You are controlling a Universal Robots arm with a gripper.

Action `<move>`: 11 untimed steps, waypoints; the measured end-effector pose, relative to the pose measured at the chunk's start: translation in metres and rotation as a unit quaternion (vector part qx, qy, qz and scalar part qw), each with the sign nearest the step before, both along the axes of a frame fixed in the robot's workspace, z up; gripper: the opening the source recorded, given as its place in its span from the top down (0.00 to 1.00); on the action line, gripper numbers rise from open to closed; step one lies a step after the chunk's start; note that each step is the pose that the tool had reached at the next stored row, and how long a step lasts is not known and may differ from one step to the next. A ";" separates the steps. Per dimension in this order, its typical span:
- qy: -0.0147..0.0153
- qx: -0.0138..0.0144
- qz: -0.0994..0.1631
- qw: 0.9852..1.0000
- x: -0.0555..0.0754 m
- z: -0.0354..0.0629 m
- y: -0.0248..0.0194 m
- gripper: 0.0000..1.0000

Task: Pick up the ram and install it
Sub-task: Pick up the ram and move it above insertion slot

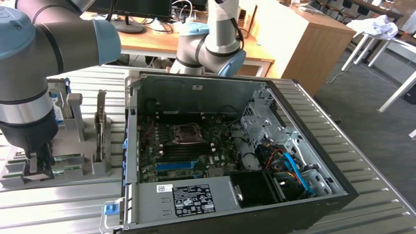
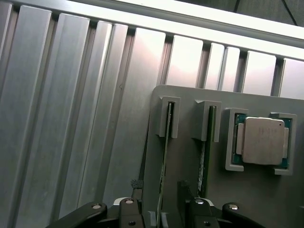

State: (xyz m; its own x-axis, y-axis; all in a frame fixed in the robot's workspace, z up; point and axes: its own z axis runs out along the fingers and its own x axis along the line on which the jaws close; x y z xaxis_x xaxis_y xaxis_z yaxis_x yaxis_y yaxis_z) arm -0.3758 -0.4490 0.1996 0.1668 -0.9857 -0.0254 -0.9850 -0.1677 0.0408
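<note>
Right under the tool (image 2: 164, 211), jaws apart, we've got the ram (image 2: 166, 156) edge-up in its holder (image 2: 190, 95). Pick-up step, nothing gripped yet; closing needs square alignment.

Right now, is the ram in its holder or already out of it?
In. The ram stands on edge, seated in a slot of the grey holder.

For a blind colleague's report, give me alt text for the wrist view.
The open tool straddles a ram stick standing edge-on in a gray holder; a second stick and a silver processor chip sit alongside, on a ridged metal table.
</note>
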 end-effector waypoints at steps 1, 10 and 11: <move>0.000 0.000 0.000 1.000 0.000 -0.0005 0.0000 0.59; 0.000 0.000 0.000 1.000 0.000 -0.0040 0.0000 0.59; 0.000 0.000 0.000 1.000 0.000 -0.0041 0.0000 0.59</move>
State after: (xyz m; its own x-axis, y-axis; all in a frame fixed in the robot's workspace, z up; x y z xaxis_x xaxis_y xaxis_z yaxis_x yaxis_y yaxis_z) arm -0.3758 -0.4490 0.1955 0.1667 -0.9857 -0.0253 -0.9850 -0.1677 0.0409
